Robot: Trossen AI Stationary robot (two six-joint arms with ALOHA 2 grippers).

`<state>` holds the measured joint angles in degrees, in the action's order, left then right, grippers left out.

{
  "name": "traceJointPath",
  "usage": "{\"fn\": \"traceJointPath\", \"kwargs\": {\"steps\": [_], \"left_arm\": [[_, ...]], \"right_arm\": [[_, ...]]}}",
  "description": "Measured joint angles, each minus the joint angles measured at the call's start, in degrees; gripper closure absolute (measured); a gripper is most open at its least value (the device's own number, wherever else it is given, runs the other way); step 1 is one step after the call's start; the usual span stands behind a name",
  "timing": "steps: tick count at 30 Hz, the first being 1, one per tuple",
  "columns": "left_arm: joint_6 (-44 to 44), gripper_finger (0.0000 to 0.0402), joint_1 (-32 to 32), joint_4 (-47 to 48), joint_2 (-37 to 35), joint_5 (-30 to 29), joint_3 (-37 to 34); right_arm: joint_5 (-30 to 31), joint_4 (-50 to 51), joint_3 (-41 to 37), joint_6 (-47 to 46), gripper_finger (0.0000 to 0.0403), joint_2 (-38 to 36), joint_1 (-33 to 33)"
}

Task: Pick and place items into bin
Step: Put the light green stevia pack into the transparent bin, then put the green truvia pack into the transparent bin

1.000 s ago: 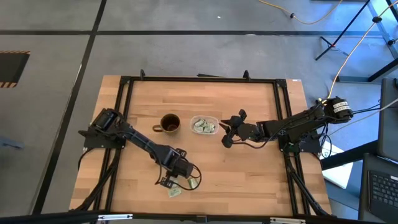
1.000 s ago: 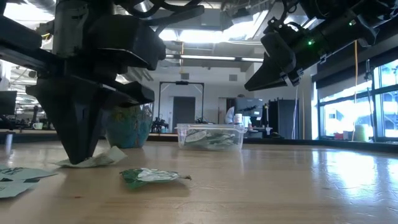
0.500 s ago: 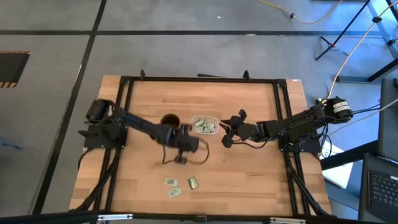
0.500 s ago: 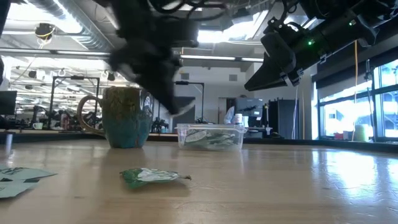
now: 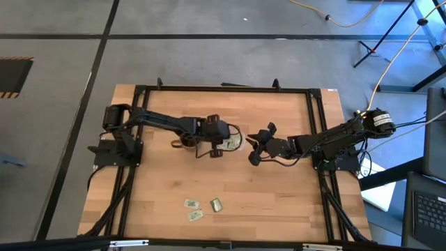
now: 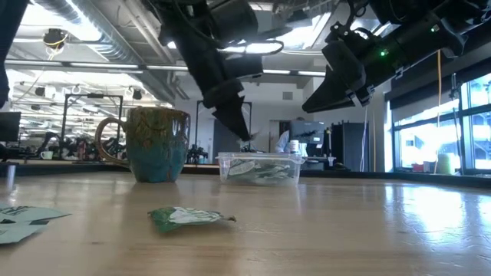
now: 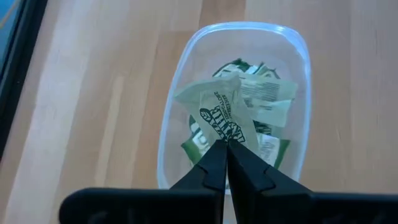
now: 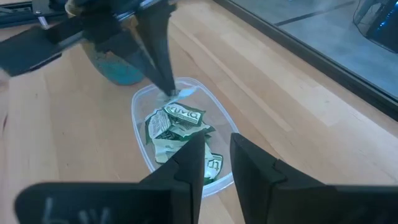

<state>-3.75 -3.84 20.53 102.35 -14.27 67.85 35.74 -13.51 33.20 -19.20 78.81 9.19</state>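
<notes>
The left claw (image 7: 225, 144) is pinched tight on a packet (image 7: 225, 107), right above the bin (image 7: 298, 59). The packet only needs to drop straight down. The right claw (image 8: 214, 149) waits nearby, released.

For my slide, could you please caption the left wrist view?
Left hand shut on a packet, held over the clear bin of packets.
</notes>
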Motion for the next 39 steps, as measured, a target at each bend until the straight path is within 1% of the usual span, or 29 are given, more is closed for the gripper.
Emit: {"fn": "traceJointPath", "kwargs": {"steps": [2, 7, 11, 16, 24, 27, 29, 33, 37, 38, 39], "left_arm": [[0.0, 0.0394, -0.9, 0.2, 0.0, 1.3, 0.0], [0.6, 0.0392, -1.9, 1.5, 0.1, 6.9, 0.0], [0.9, 0.0385, -1.7, 3.3, 0.5, 6.7, 0.0], [1.1, 0.0375, -1.0, 3.4, 1.2, 3.7, 0.0], [0.9, 0.0340, -1.2, 2.8, 1.2, 3.2, 0.0], [0.9, 0.0330, -1.0, 3.2, 0.6, 2.1, 0.3], [0.5, 0.0328, -0.6, 3.5, -0.9, 1.4, 1.1], [0.0, 0.0328, 1.2, 3.4, -6.1, 1.3, 1.4], [0.0, 0.0333, 4.0, 3.4, -13.5, 0.3, 0.5], [0.5, 0.0335, 5.0, 3.3, -15.4, -0.3, 0.1], [1.2, 0.0335, 6.2, 3.3, -17.3, -1.1, -0.7]], "right_arm": [[0.0, 0.1, 0.0, 0.0, 0.0322, 0.0, 0.0], [0.0, 0.1, 0.0, 0.1, 0.0322, 0.0, 0.0], [0.0, 0.1, 0.0, 0.0, 0.0322, 0.0, 0.0], [0.0, 0.1, 0.0, -0.2, 0.0322, 0.0, 0.0], [0.0, -0.9, 0.0, -0.3, 0.0322, 0.0, 0.0], [0.0, -3.4, 0.0, -2.7, 0.0322, 0.0, 0.0], [0.0, -5.5, 0.0, -2.7, 0.0322, 0.0, 0.0], [0.0, -10.1, 0.0, 1.6, 0.0322, 0.0, 0.0], [0.0, -14.3, 0.0, 0.1, 0.0322, 0.0, 0.0], [-0.7, -14.8, 0.0, 0.1, 0.0322, 0.0, 0.1], [-3.0, -15.2, 0.0, 1.3, 0.0322, 0.0, 0.2]]}}
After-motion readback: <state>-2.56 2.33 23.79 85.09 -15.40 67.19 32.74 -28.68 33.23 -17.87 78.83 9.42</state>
